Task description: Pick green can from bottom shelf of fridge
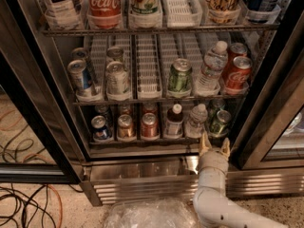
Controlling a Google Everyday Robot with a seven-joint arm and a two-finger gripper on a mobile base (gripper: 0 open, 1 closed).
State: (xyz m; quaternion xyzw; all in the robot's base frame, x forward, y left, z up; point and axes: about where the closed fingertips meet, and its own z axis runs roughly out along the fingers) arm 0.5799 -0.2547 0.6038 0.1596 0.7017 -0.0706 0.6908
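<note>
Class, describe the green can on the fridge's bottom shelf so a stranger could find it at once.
Look in the fridge, at its bottom shelf. At the row's right end, just above the gripper with its open fingers, stands the green can. It is dark green with a silver top; the neighbour on its left is a clear bottle.

Floor (76, 215) carries cables (21, 205), clear plastic (152, 215); gripper (214, 145) below bottom shelf (135, 140).

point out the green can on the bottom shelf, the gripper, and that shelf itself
green can (219, 125): camera view, on its side wall.
gripper (214, 145): camera view, midway between its open fingertips, below the can.
bottom shelf (135, 141): camera view, on its front edge.
</note>
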